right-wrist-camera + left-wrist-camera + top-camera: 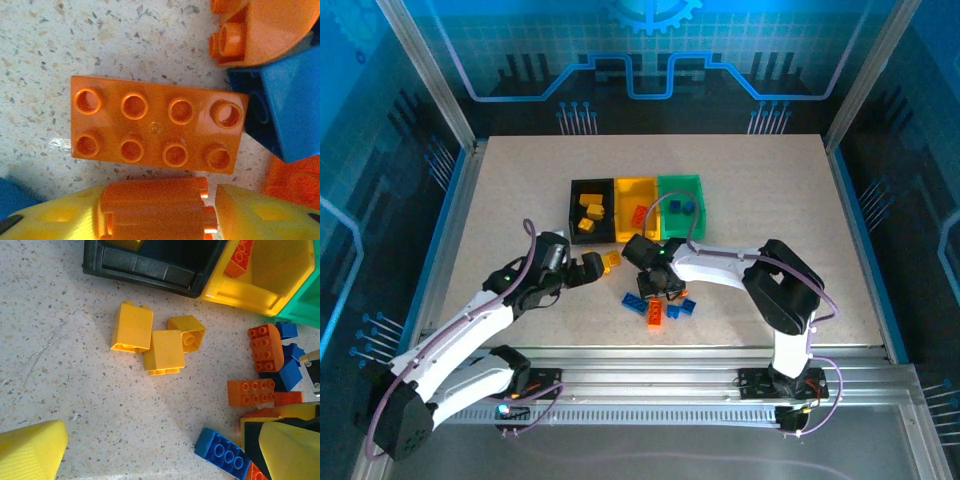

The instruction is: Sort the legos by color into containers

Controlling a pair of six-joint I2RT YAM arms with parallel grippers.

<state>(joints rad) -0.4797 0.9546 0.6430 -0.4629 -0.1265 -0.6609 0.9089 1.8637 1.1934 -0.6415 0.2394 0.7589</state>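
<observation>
Right wrist: small orange brick (pixel 152 207) sits between the right jaws.

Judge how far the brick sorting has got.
Done: yellow bricks lie in the black bin, an orange one in the yellow bin, blue ones in the green bin. In hand: the right gripper has an orange brick between its fingers. Left: three loose yellow bricks and the blue and orange pile.

Legos (pixel 658 308) crowd bins' (pixel 636 180) front, table (pixel 520 200) sides free
</observation>
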